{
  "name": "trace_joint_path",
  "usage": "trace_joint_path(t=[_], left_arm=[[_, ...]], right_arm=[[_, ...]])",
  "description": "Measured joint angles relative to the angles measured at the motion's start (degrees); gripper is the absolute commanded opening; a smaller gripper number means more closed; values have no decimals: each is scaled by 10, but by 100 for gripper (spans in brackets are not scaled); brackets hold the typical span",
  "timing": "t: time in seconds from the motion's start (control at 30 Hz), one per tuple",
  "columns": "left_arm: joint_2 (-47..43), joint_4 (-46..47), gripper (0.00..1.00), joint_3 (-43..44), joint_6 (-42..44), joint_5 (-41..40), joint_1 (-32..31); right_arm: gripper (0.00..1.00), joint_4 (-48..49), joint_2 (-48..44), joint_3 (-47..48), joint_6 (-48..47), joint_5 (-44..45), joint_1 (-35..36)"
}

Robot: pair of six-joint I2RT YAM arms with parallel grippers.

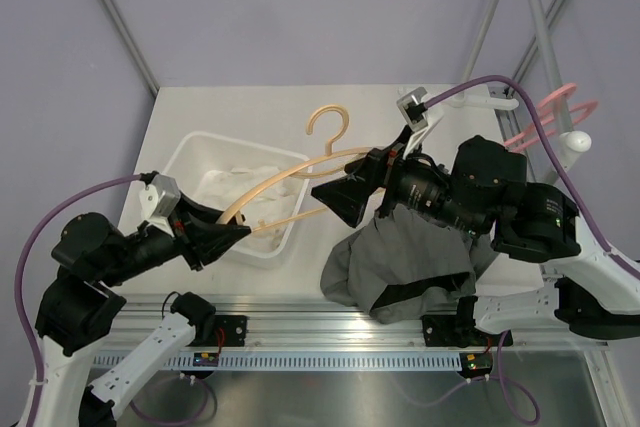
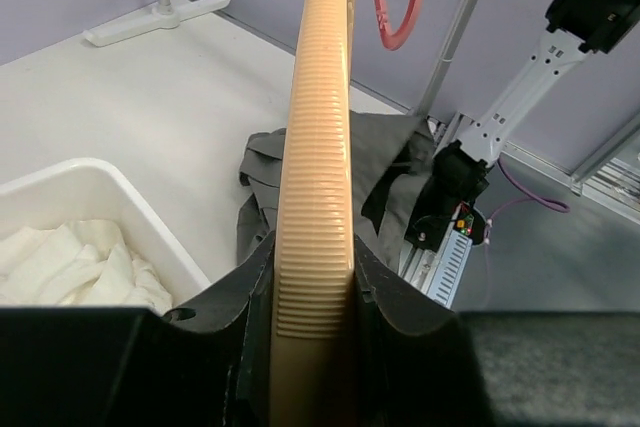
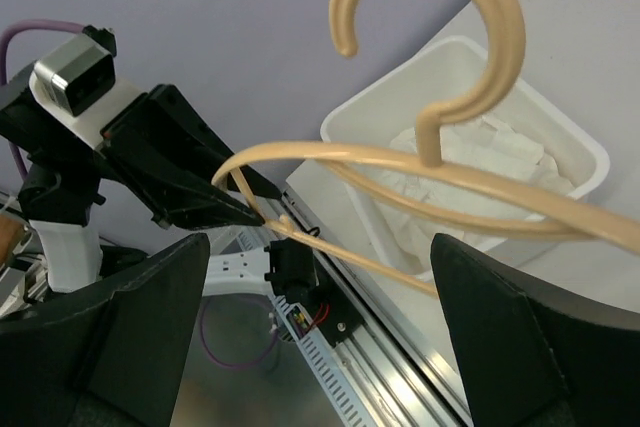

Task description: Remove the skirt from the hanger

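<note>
A tan plastic hanger (image 1: 300,172) is held level over the table, hook (image 1: 330,123) pointing away. My left gripper (image 1: 237,232) is shut on its left end; the ribbed arm (image 2: 315,197) runs out between the jaws. My right gripper (image 1: 350,192) is open at the hanger's right half, and that end is hidden behind it. In the right wrist view the hanger (image 3: 460,162) crosses ahead of the wide-open fingers (image 3: 130,332) with no cloth on it. The grey skirt (image 1: 400,267) lies crumpled on the table under my right arm; it also shows in the left wrist view (image 2: 390,162).
A white bin (image 1: 196,150) holding white cloths stands at the left middle, under the hanger's left half. Pink hangers (image 1: 550,115) hang on a white rack at the far right. The table's front rail (image 1: 330,332) runs below the skirt.
</note>
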Motion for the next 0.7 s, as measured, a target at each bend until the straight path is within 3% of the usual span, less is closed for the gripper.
trace_joint_path(t=[0.1,0.17,0.2,0.23,0.27,0.5,0.7], left_arm=[[4,-3,0,3,5,-16,0],[11,-4,0,5,8,-21,0],[17,-3,0,6,10,-21,0],[24,-2,0,6,12,-22,0],[34,-1,0,6,15,-22,0],[130,41,0,12,22,-16,0],[231,110,0,37,16,15,0]], right_arm=[[100,-11,-25,-30,1,-9,0],[86,-14,-42,-49,4,-15,0],[74,-14,-53,-62,5,-25,0],[53,-13,-64,-77,6,-36,0],[2,-11,-76,-95,7,-47,0],[0,20,-120,-264,43,-108,4],[0,57,-101,-394,70,-124,60]])
